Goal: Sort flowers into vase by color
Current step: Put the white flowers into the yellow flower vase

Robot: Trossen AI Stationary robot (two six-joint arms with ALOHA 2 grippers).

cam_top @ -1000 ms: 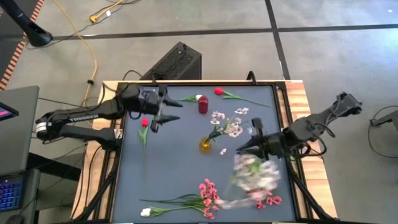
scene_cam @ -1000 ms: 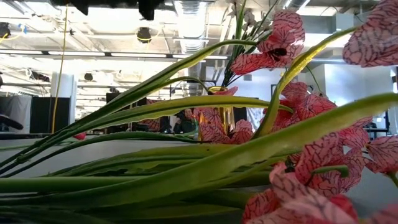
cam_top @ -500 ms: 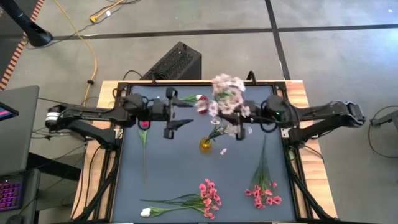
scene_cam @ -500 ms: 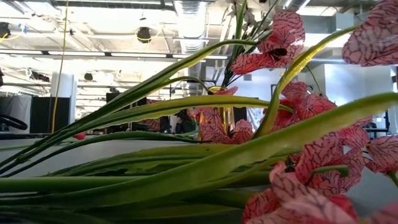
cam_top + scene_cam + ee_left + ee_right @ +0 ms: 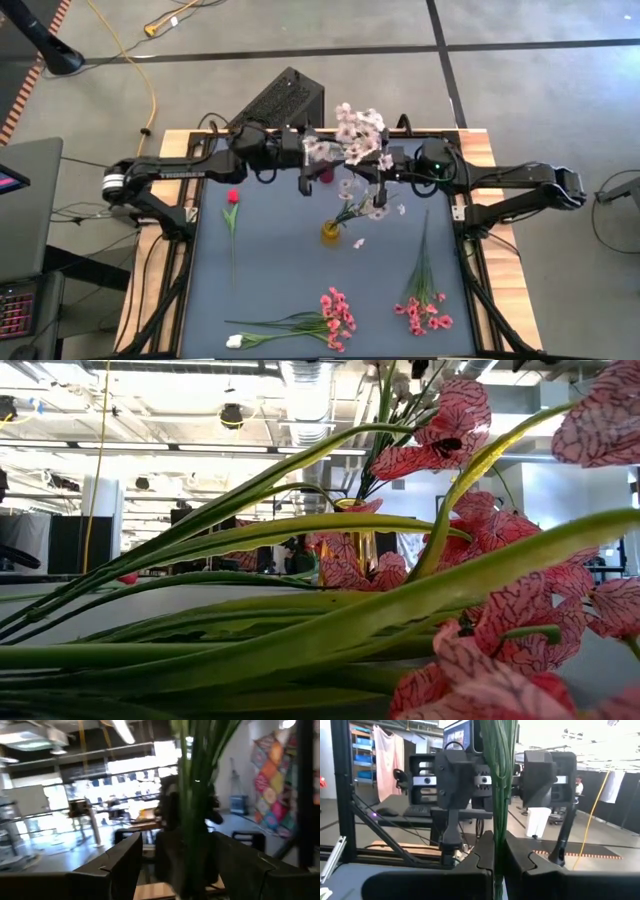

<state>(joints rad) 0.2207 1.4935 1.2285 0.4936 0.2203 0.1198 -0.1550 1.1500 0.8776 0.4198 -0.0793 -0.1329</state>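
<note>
My right gripper [image 5: 378, 176] is shut on a spray of pale pink-white blossoms [image 5: 355, 135], held upright above the table's far middle. My left gripper [image 5: 305, 166] faces it from the left, open; its fingers [image 5: 131, 851] stand on either side of the green stems [image 5: 200, 790], and I see no touch. A yellow vase [image 5: 330, 233] holds more pale blossoms. The red vase [image 5: 325, 176] shows partly under the arms. A red rosebud [image 5: 233, 197], two bright pink sprays [image 5: 337, 310] [image 5: 424, 312] and a white bud [image 5: 233, 341] lie flat on the table. My right gripper pinches the spray's bundle of green stems [image 5: 498, 827] between its two fingers, coming level from the table's right with the fingers across the stems. The spray is lifted clear and stands upright, with the blossoms above the fingers.
In the low view, pink petals and long green leaves [image 5: 300, 630] fill the foreground, and the yellow vase [image 5: 357, 550] shows behind them. A black box [image 5: 280, 100] sits beyond the far edge. The dark mat [image 5: 280, 260] is bare between the vase and the lying sprays.
My right gripper carried the pale spray across from above the table's right side to the far middle, turning it upright. My left gripper moved right, from above the red rosebud toward the held stems, until its open fingers flank them.
</note>
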